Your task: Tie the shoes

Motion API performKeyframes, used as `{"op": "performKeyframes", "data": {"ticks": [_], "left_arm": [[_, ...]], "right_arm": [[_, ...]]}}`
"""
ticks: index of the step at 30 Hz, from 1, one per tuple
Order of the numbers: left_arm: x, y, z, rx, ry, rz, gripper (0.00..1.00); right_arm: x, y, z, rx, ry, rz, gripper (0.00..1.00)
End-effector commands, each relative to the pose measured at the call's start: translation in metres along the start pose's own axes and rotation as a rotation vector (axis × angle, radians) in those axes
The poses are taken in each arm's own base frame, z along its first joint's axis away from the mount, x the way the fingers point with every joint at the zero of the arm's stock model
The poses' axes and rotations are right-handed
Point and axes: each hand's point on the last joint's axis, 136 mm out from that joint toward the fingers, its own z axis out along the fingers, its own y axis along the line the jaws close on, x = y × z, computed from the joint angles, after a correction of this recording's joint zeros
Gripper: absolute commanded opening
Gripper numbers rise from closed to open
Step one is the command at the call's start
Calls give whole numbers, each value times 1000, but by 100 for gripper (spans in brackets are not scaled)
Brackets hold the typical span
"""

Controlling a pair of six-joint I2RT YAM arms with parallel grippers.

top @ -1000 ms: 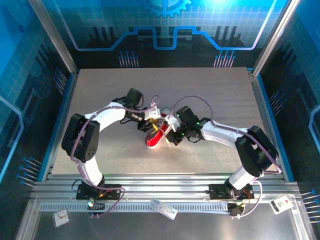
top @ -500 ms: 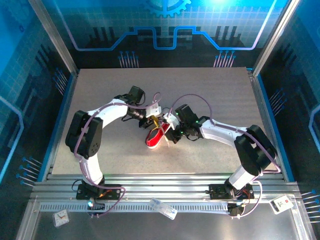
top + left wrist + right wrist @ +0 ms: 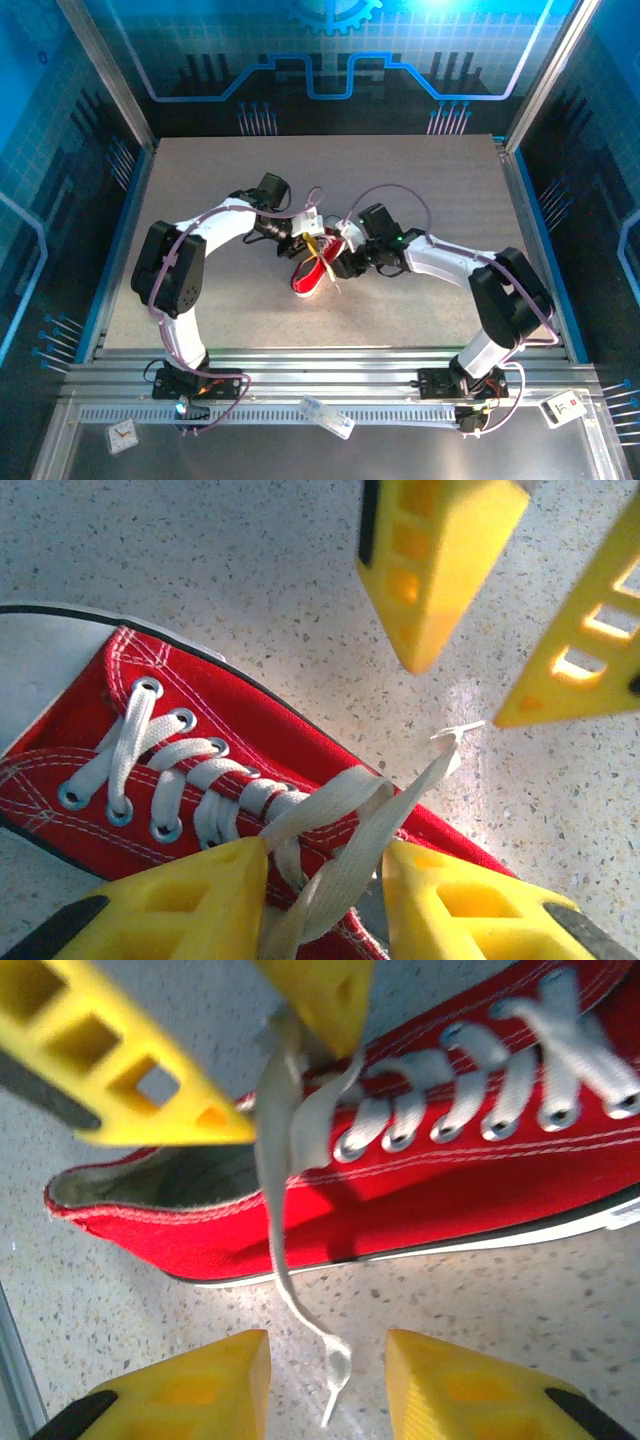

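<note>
As it lies diagonally, the sneaker (image 3: 310, 277) points its toe far-right.

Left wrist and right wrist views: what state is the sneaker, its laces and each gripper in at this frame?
red sneaker: resting on its sole on the table, laced but untied.
white laces: threaded through the eyelets, loose strands bunched above the tongue, no knot, one free end down on the table.
left gripper: part open around the bunched laces.
right gripper: open, the free lace end lying between its fingers, untouched.

White laces (image 3: 335, 815) inside left pincer (image 3: 325, 858)
</note>
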Motion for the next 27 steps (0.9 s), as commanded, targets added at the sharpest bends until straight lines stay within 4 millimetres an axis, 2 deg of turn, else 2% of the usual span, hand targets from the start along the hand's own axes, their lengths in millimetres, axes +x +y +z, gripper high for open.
{"op": "performKeyframes", "data": {"ticks": [1,10,18,27], "left_arm": [[0,-8,-1,15,-10,15,38],[1,-8,-2,-13,-13,23,46],[2,-7,-4,-28,-20,28,49],[1,-5,-6,-36,-30,22,49]], "right_arm": [[-30,6,-16,-60,-101,61,37],[-55,4,2,-109,-87,119,39],[-54,2,20,-109,-36,125,42],[-54,2,30,-116,9,120,42]]}}
